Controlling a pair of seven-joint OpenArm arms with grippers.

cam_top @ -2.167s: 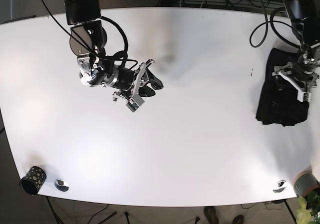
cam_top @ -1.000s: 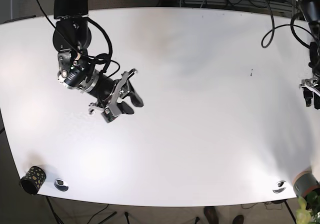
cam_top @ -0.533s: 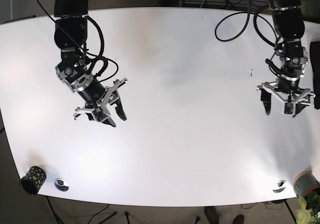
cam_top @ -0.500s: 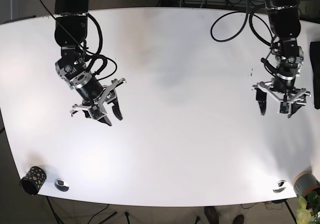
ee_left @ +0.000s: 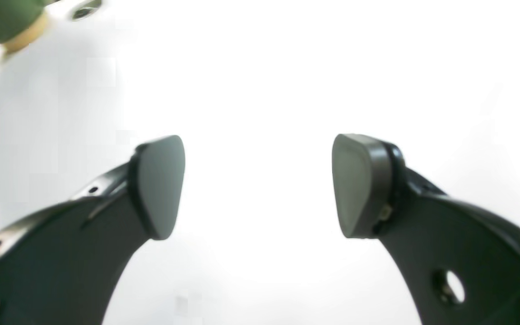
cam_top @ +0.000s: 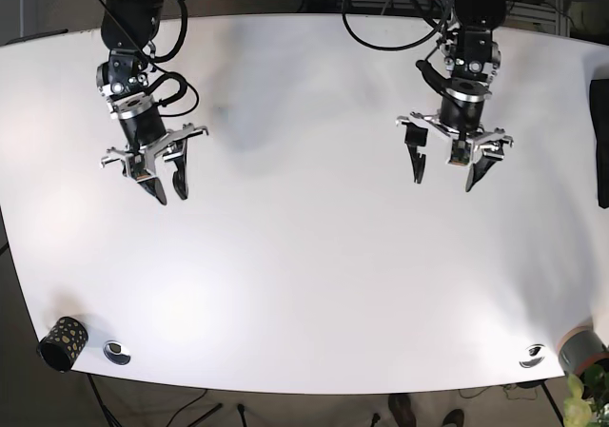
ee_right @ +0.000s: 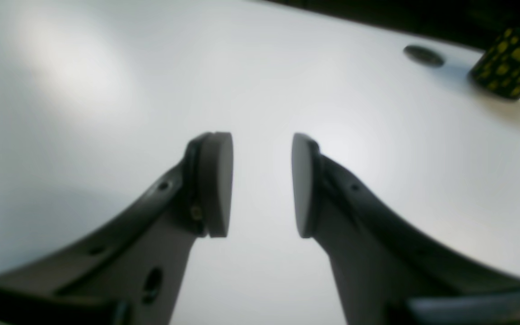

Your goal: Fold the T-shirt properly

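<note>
The black T-shirt [cam_top: 602, 142] shows only as a dark strip at the table's far right edge, mostly cut off by the frame. My left gripper [cam_top: 444, 180] hangs over the bare white table [cam_top: 304, 256] right of centre, well left of the shirt. It is wide open and empty, as the left wrist view [ee_left: 257, 185] shows. My right gripper [cam_top: 167, 194] is over the left side of the table. It is open with a narrow gap and holds nothing, as the right wrist view [ee_right: 262, 185] shows.
A black cup with yellow dots [cam_top: 62, 343] stands at the front left corner and shows in the right wrist view [ee_right: 508, 67]. A metal grommet [cam_top: 117, 352] lies beside it and another [cam_top: 533, 355] at the front right. A grey-green cup [cam_top: 582, 349] stands at the front right corner.
The left arm let go of the folded shirt, left the right edge and moved inward and toward the back. The right arm moved left and back, turning to point toward the front.
</note>
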